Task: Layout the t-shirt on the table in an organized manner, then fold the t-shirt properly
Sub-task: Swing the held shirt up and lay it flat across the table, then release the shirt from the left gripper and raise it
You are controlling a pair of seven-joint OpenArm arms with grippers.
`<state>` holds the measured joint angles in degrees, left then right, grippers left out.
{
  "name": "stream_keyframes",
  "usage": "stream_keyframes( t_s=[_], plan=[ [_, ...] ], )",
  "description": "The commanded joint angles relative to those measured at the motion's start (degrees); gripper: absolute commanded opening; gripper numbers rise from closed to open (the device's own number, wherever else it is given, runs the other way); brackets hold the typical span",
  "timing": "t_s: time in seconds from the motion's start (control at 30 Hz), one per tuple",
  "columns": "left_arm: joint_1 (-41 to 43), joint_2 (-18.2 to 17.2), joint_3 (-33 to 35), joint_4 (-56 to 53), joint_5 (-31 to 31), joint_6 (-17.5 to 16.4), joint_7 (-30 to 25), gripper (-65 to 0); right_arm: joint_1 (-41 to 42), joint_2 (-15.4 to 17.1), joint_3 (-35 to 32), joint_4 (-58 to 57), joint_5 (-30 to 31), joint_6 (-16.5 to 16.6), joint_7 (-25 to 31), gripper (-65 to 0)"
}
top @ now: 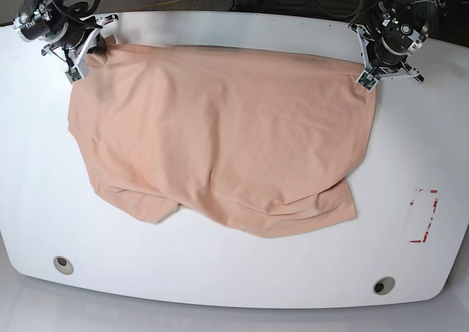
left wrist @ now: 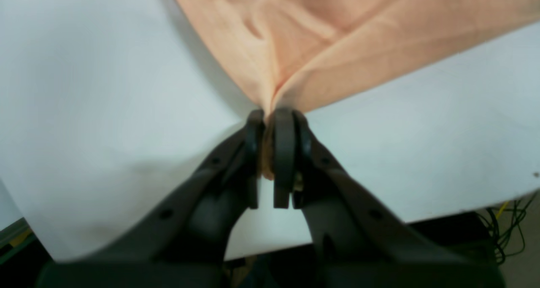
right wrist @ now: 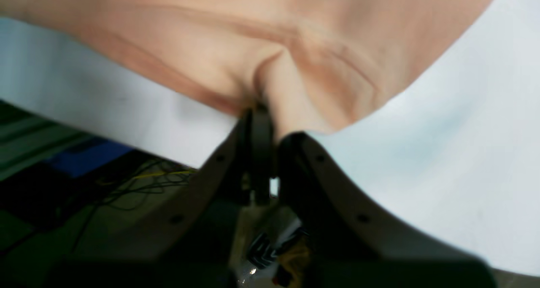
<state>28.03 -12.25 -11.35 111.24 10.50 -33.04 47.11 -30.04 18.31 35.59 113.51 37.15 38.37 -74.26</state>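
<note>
The peach-pink t-shirt [top: 220, 134] lies spread over the far half of the white table [top: 234, 273], its near edge rumpled and no print showing. My left gripper [top: 364, 74] holds the far right corner, and the left wrist view shows the jaws shut on a pinch of t-shirt [left wrist: 337, 39] cloth at the left gripper [left wrist: 270, 119]. At the far left corner my right gripper [top: 91, 53] is shut on the fabric too. In the right wrist view the t-shirt [right wrist: 253, 47] bunches into the right gripper [right wrist: 270, 123] near the table's [right wrist: 443, 153] edge.
A red rectangle outline [top: 423, 216] marks the table at the right. Two round grommet holes [top: 63, 263] [top: 382, 285] sit near the front edge. Cables [right wrist: 139, 182] and dark floor lie past the far table edge.
</note>
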Motion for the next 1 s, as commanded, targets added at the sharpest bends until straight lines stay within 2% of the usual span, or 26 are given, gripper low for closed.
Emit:
stream_keyframes(
  t_s=[0.0, 0.23, 0.53, 0.83, 0.97],
  plan=[
    [0.7, -0.6, -0.3, 1.2, 0.5, 0.5, 0.0, -62.4, -0.5, 1.9, 1.8, 1.0, 2.1, -0.3, -1.7, -65.0],
    [-0.3, -2.6, -0.8, 1.2, 0.4, 0.5, -0.2, -62.4, -0.1, 4.2, 6.4, 0.9, 7.4, -0.4, -3.9, -65.0],
    [-11.1, -1.6, -0.3, 1.0, 0.4, 0.5, 0.1, -62.3, 8.3, 4.4, 7.4, 0.5, 7.2, -0.4, -5.7, -65.0],
    [-21.6, -0.7, 6.5, 0.6, 0.8, 0.6, 3.9, -62.1, 16.5, 4.0, 3.9, -5.5, 7.0, -0.4, -5.7, -65.0],
    [-23.8, 1.0, 8.3, -0.3, 0.8, 0.6, 3.9, -62.0, 20.0, 2.7, 3.7, -9.1, 4.2, -0.4, -5.7, -65.0]
  ],
)
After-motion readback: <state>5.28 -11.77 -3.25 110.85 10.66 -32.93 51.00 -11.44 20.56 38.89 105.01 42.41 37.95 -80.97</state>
